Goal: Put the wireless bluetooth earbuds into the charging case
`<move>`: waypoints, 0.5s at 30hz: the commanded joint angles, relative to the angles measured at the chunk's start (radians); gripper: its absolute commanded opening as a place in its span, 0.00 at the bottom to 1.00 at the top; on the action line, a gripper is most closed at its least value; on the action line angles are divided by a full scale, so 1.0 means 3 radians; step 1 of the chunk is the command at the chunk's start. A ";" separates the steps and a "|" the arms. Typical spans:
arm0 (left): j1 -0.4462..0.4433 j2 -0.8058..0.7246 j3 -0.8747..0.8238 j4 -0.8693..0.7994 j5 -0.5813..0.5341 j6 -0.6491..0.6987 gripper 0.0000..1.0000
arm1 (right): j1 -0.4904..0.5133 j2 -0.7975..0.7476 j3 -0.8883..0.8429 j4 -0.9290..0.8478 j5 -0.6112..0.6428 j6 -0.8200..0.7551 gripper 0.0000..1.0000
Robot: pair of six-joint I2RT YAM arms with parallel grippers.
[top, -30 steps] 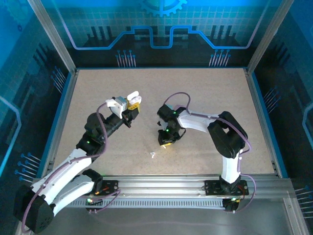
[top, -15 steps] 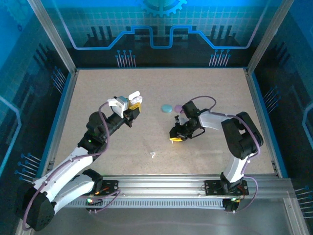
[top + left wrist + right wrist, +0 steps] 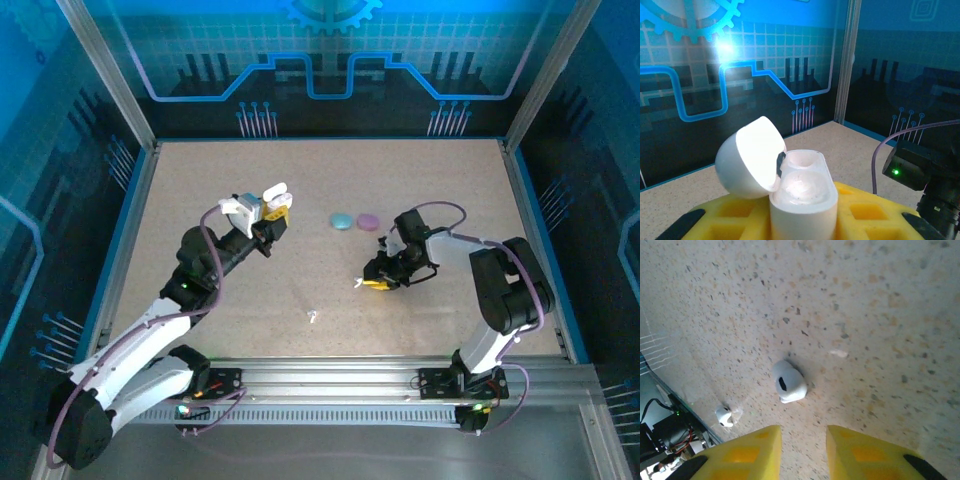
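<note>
Left wrist view: left end effector (image 3: 271,210) clamped on white charging case (image 3: 802,192), lid open, both wells plain; from above, merely a white blob. Right wrist view: right end effector (image 3: 802,432) parted, gripping nothing, white earbud (image 3: 788,382) on the table (image 3: 880,300) just beyond its tips, second earbud (image 3: 724,416) farther off. Versus a second ago: shifted rightward, no longer covering blue case (image 3: 341,221) and pink-purple case (image 3: 368,221). Three cases, two earbuds
</note>
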 commanded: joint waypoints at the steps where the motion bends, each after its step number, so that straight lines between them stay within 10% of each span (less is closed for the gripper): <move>1: 0.0030 0.0019 0.0139 0.0127 0.0094 -0.0042 0.29 | -0.0022 -0.0156 0.0033 -0.0142 0.0132 0.0009 0.35; 15: 0.0031 0.0142 0.0068 0.0316 0.0171 -0.0186 0.29 | 0.0593 0.0277 0.0948 -0.1009 0.1359 0.0542 0.48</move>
